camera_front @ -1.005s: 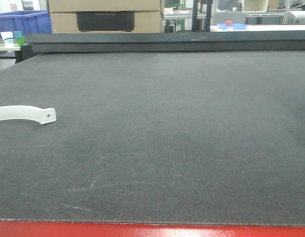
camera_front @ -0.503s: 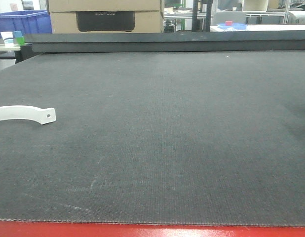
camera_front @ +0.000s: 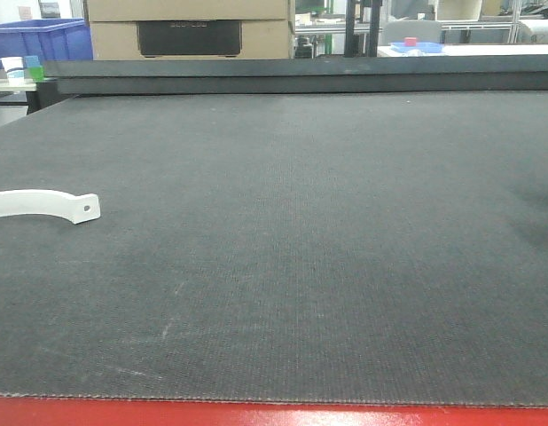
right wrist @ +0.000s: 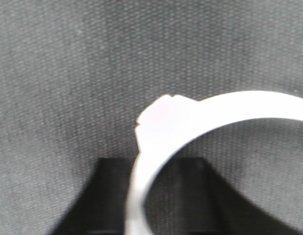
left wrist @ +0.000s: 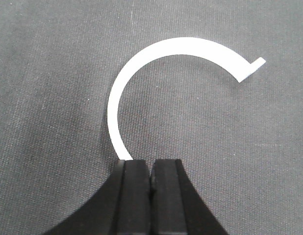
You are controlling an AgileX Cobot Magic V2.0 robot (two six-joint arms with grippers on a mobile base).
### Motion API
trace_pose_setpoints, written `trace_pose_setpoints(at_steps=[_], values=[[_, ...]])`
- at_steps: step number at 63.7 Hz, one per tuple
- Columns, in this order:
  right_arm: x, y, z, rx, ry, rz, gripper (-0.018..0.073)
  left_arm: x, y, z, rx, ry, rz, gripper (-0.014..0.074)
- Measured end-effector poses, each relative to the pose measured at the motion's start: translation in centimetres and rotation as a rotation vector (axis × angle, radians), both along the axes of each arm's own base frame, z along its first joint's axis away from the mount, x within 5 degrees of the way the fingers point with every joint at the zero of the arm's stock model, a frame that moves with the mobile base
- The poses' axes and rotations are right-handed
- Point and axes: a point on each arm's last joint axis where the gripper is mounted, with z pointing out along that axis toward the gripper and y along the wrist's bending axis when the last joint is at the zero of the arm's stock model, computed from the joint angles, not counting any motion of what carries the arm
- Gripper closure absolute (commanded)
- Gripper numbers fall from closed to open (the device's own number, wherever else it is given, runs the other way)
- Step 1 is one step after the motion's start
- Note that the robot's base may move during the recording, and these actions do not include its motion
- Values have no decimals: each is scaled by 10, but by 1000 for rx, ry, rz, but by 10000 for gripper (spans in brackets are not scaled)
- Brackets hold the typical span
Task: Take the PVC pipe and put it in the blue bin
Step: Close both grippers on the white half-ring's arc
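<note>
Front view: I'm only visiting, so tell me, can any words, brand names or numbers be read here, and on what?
Dark panel set in the cardboard box at the back: one short row of faint letters, too blurred to read.
White PVC pipe: no lettering, only a small round hole in its tab.
Black mat: no text.

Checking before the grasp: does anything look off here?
Yes. The left gripper is shut, yet the PVC pipe lying on the mat ends at one finger's outer edge, not between the fingers, so it looks ungripped.
</note>
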Motion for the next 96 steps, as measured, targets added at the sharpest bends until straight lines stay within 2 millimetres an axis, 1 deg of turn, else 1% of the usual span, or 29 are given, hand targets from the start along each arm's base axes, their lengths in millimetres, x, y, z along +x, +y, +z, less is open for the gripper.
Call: trace_pose_setpoints(at_steps=[5,14,22,27,31,37,39,43,45,48,54,57,59,69,88,92,96], values=[[1,0,1,3,-7,-3,729,0,0,0,-2,0,0,707],[1,0,1,3,-6,-3,718,7,0,4,-7,0,1,707],[1,2,3,3,-7,2,718,25,1,13,-13,52,-4,707],[-2,5,12,0,-19,12,718,39,2,14,-11,103,-8,707],[-5,10,22,-5,-44,25,718,52,4,14,1,125,-11,707],[-11,19,40,-11,-87,47,722,73,8,6,31,167,-15,703],[-13,21,46,-13,-101,52,722,80,9,0,45,189,-17,695],[-16,26,55,-14,-126,63,722,90,12,-8,65,216,-21,630],[-18,28,58,-15,-134,68,722,96,13,-15,77,240,-24,588],[-21,32,63,-13,-138,79,722,104,14,-22,86,252,-27,501],[-24,35,67,-13,-141,89,722,118,17,-38,95,266,-29,359],[-25,37,67,-10,-134,94,722,124,18,-46,97,269,-30,314],[-25,37,67,-10,-132,94,722,128,18,-50,101,269,-38,302],[-25,37,67,-10,-132,95,722,137,19,-72,156,319,-148,298],[-25,37,67,-7,-128,94,722,145,20,-93,170,366,-194,304],[-25,37,67,-7,-128,94,722,146,20,-96,166,379,-194,325],[-25,37,67,-6,-127,94,722,146,19,-97,162,386,-194,376]])
